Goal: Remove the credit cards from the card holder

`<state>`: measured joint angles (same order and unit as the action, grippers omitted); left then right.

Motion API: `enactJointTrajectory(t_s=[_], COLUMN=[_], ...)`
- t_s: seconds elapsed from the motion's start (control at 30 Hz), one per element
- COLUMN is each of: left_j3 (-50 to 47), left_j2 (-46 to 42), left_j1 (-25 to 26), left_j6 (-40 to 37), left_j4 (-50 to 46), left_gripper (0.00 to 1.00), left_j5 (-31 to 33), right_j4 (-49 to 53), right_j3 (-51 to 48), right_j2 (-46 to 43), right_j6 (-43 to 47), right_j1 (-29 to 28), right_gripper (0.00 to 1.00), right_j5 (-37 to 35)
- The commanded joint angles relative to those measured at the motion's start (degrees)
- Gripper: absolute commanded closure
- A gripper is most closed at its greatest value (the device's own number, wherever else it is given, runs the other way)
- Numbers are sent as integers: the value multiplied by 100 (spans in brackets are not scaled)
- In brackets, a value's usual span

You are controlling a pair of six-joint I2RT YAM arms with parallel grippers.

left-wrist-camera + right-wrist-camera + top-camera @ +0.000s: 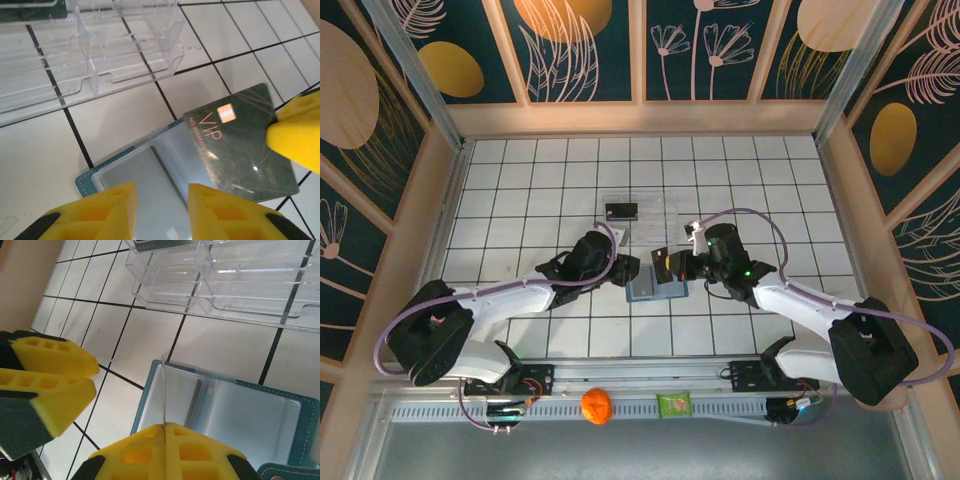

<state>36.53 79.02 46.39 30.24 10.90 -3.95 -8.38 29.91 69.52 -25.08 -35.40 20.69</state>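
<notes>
On the white tiled table, centre frame, the card holder lies open. My right gripper pinches 1 black card over it. My left gripper is slightly spread and holds nothing. 1 dark card sits in the clear tray just above. I cannot tell whether more remain inside.

White tiled table with teal card holder and clear plastic tray

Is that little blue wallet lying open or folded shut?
Open. The teal card holder lies spread flat on the white tiles, both inner panels with their clear pockets facing up.
</notes>
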Motion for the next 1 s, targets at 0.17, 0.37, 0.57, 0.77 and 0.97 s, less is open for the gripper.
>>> enactJointTrajectory(t_s=[0.17, 0.37, 0.57, 0.77, 0.97], left_j3=[-232, -223, 11, -60, -199], left_j2=[-687, -1307, -1938, -2126, -2280], left_j1=[-488, -780, -917, -1240, -1478], left_j6=[288, 506, 552, 648, 717], left_j4=[-90, -641, -1418, -1577, -1622], left_gripper=[48, 18, 1, 1, 1], left_j5=[-119, 163, 746, 493, 258], right_j4=[644, 987, 1478, 2137, 3111], right_j3=[606, 1249, 2298, 3499, 4730], right_j2=[-64, 27, 645, 1490, 2275], right_j6=[813, 1453, 2295, 3371, 4644], right_j1=[40, 11, 0, -3, -83], right_gripper=[100, 100, 100, 100, 100], right_j5=[-87, -478, -572, -495, -192])
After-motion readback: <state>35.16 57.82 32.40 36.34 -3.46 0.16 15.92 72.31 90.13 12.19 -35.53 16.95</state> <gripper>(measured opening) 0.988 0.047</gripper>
